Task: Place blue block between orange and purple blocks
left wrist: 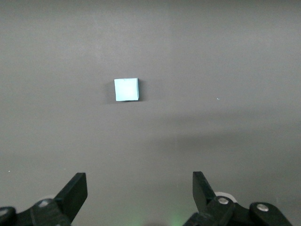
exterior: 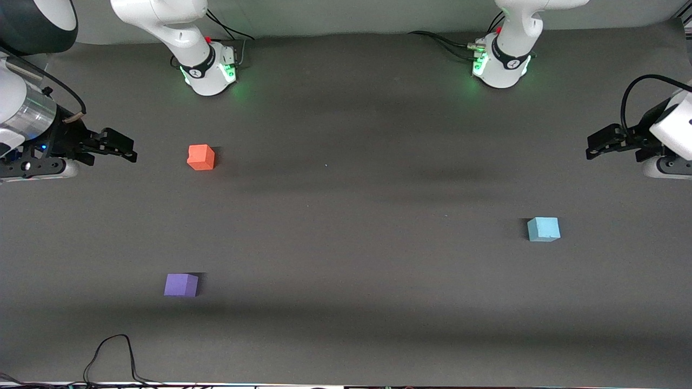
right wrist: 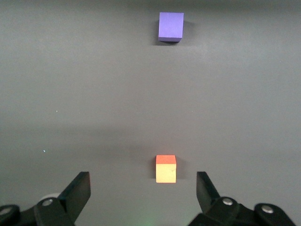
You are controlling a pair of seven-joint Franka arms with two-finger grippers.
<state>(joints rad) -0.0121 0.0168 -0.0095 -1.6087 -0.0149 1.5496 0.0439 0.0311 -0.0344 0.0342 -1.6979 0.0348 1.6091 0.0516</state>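
Above the table's ends, left pincer (exterior: 590, 149) and right pincer (exterior: 131, 151) wait, both released.

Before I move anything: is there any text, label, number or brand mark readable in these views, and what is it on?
No readable text anywhere.
Blue block, orange block, purple block: plain faces, no markings.
Dark band on each arm base: a small white mark, too small to read.

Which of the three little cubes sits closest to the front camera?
The purple block. It lies lowest in the front view, nearer than the blue block and the orange block, which sits closest to the robots' bases.
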